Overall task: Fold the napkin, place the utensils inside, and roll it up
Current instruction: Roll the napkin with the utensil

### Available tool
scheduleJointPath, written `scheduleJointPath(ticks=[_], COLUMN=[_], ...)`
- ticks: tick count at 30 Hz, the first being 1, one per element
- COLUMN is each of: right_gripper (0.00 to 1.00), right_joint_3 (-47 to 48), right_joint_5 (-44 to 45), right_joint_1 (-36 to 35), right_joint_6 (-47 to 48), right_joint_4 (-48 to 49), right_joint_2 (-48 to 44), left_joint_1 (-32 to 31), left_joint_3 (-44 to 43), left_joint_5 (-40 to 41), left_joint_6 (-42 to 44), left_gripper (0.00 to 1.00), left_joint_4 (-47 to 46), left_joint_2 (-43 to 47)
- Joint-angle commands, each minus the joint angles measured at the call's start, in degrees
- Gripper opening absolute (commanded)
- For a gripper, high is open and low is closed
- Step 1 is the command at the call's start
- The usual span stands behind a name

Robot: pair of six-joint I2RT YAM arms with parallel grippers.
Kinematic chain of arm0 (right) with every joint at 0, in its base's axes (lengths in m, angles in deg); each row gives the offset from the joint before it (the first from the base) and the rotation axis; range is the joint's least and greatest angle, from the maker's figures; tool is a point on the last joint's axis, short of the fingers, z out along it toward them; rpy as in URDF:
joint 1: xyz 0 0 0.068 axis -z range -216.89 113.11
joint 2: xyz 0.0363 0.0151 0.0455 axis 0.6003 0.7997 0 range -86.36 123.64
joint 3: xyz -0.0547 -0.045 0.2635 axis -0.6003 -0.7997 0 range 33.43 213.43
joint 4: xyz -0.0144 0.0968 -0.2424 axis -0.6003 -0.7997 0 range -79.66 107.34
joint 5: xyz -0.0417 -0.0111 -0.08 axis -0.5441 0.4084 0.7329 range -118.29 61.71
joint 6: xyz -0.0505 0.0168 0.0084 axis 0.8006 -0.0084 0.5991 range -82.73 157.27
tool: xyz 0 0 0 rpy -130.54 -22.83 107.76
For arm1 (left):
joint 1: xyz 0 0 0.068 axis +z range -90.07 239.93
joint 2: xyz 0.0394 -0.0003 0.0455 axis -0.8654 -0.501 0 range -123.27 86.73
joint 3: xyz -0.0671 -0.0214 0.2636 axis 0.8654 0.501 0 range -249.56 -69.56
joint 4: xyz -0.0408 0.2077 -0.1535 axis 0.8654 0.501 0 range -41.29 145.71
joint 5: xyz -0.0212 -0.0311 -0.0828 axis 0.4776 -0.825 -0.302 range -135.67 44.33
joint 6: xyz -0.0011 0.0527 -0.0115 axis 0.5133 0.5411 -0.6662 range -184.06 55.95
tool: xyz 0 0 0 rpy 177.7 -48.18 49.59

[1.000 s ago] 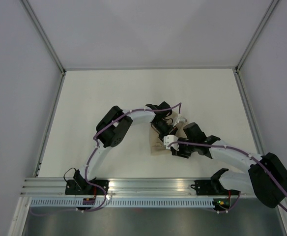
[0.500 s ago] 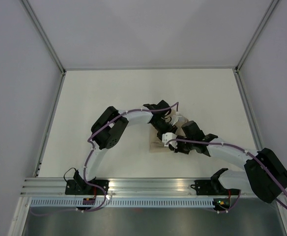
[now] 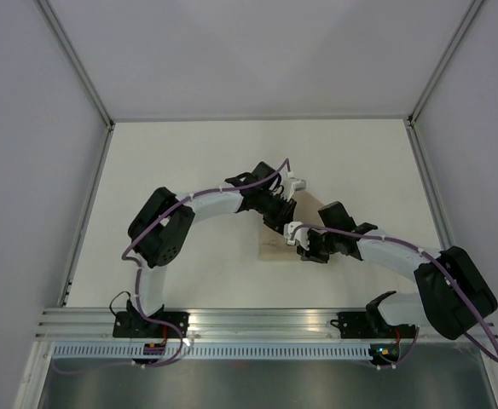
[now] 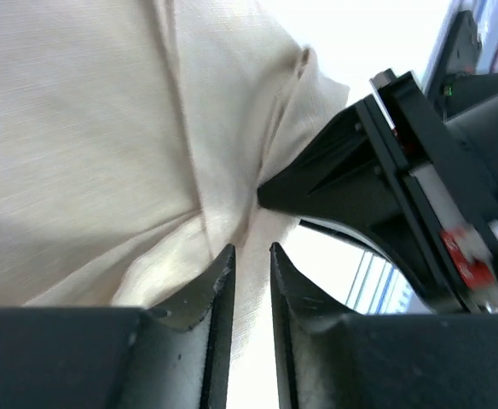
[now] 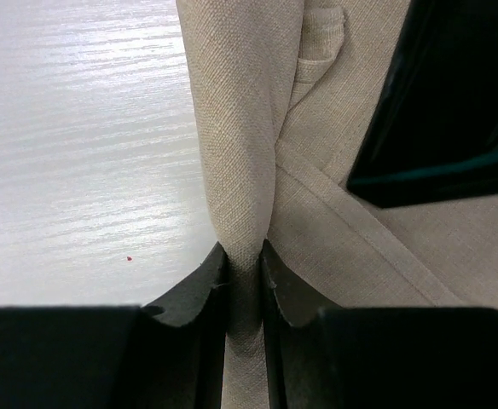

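Note:
The tan-beige napkin [image 3: 271,249] lies mostly flat at mid-table, partly hidden under both grippers. My left gripper [image 3: 281,215] comes from the upper left. In the left wrist view its jaws [image 4: 251,256] stand almost closed on a strip of the napkin [image 4: 104,128], and creases run to the tips. My right gripper [image 3: 305,249] comes from the right. In the right wrist view it [image 5: 243,256] is clamped on a rolled fold of the napkin [image 5: 240,128]. The right gripper's black finger [image 4: 317,183] presses the cloth just ahead of my left jaws. No fork shows.
White table [image 3: 189,170] with metal frame rails at the left [image 3: 87,213] and right [image 3: 432,204] and grey walls behind. An aluminium rail [image 3: 257,324] with the arm bases runs along the near edge. The left gripper's dark body [image 5: 454,102] fills the right wrist view's upper right.
The left arm's elbow has swung left and its wrist has moved up and left. The right gripper has shifted slightly toward the far side. The napkin stays between both grippers.

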Motion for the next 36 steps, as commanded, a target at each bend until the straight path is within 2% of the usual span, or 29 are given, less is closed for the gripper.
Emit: scheduleJointPath(ticks=[1, 7, 10, 14, 15, 17, 20, 21, 25, 28, 36], right_gripper=[0.15, 0.14, 0.14, 0.14, 0.14, 0.13, 0.13, 0.13, 0.13, 0.13, 0.13], right_joint_3=[0.6, 3.4, 5.0, 6.5, 7.3, 8.3, 10.2, 11.2, 13.7, 15.9, 19.5], right_joint_5=[-3.9, -8.3, -9.6, -10.1, -10.4, -10.7, -11.2, -11.3, -11.7, -12.1, -11.8], right_joint_1=[2.8, 7.1, 8.4, 9.3, 9.5, 9.8, 10.3, 10.5, 11.2, 11.6, 12.6], right_joint_6=[2.0, 4.8, 5.8, 6.5, 6.7, 7.1, 7.7, 7.9, 8.6, 8.8, 7.9], right_joint_4=[-7.2, -10.9, -12.6, -13.9, -14.4, -15.4, -17.0, -17.9, -20.5, -22.3, -24.8], right_joint_2=[3.6, 7.7, 10.0, 12.6, 13.2, 15.2, 18.1, 19.5, 23.1, 25.5, 30.4], left_joint_1=[1.2, 1.5, 1.8, 3.8, 4.0, 2.9, -1.3, -2.4, -9.1, -12.1, -20.6], left_joint_3=[4.7, 13.3, 19.4, 25.7, 25.8, 26.1, 28.5, 31.4, 39.5, 43.5, 44.9], left_joint_5=[6.0, 25.1, 35.1, 40.1, 39.4, 39.0, 45.7, 47.2, 53.3, 53.6, 52.1], left_joint_6=[-6.1, -4.9, -7.8, -10.7, -8.8, -5.6, 1.7, 6.0, 16.9, 22.9, 37.0], left_gripper=[0.26, 0.24, 0.28, 0.32, 0.26, 0.24, 0.40, 0.43, 0.45, 0.52, 0.63], left_joint_4=[-10.2, -16.6, -19.7, -28.1, -28.1, -28.7, -30.6, -34.0, -45.1, -50.2, -50.6], left_joint_2=[7.2, 18.0, 23.0, 28.5, 29.2, 29.8, 31.5, 32.2, 36.6, 37.4, 34.1])
